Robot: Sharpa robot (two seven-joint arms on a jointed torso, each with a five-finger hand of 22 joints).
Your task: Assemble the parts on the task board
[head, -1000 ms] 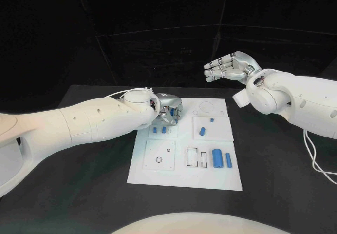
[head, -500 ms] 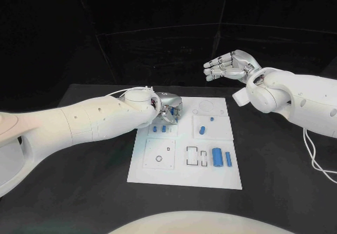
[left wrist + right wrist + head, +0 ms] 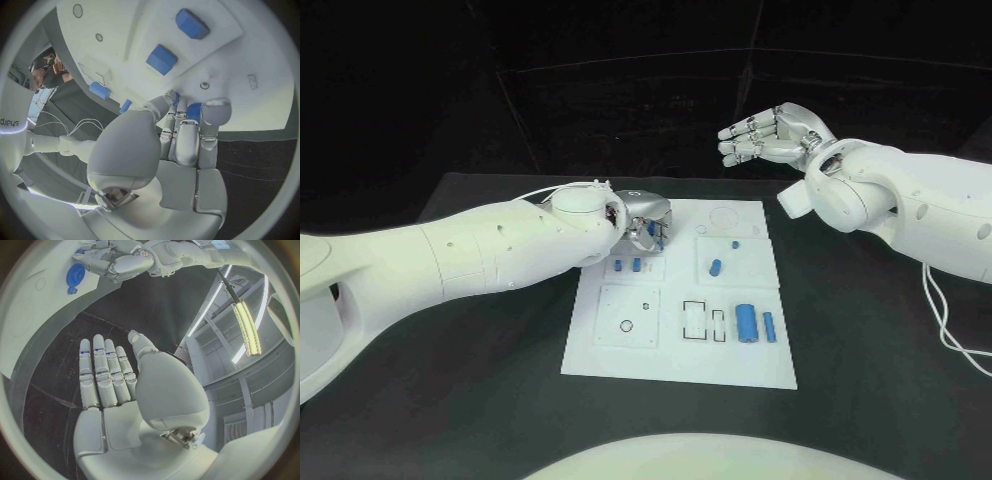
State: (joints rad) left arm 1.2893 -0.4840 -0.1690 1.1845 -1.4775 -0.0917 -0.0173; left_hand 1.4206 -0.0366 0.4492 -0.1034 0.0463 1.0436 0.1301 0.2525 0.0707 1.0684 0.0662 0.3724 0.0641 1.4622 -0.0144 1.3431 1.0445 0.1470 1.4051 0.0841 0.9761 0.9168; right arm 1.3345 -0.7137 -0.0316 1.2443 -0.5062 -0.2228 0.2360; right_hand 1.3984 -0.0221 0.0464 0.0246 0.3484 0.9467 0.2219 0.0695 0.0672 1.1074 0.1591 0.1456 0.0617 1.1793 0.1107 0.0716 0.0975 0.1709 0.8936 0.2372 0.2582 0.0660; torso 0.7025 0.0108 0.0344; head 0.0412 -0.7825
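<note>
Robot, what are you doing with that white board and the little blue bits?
The left hand is down on the far left part of the task board, its fingers at a small blue part. Whether it grips the part is unclear. More blue parts lie loose on the board. The right hand is raised behind the board, open and holding nothing.

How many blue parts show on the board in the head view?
6. Two sit side by side by the left hand. One tiny and one in the upper right panel. Two lie near the right edge. The left hand may hide more.
</note>
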